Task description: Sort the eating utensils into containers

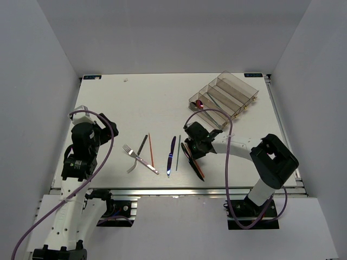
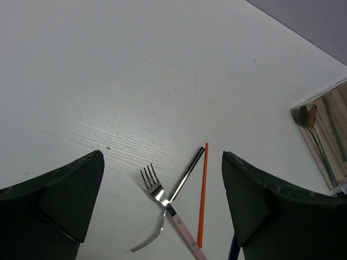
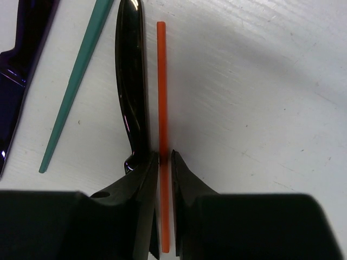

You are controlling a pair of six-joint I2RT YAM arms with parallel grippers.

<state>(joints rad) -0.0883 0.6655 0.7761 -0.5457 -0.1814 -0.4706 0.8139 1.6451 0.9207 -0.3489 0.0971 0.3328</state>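
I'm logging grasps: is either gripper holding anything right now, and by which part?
The right gripper is still closing around an orange chopstick on its half nearer the wrist, far tip free. The left gripper is open, holding nothing.

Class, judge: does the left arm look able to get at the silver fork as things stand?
Probably yes: the left pincer is open and the fork lies on the table right before it, nothing between.

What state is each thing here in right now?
Left gripper: open, empty.
Right gripper: still closing around orange chopstick.
Tray: partly filled.
Red spoon: in the tray.
Fork: loose on the table.
Black knife: loose, beside the orange chopstick.
Blue knife: loose on the table.
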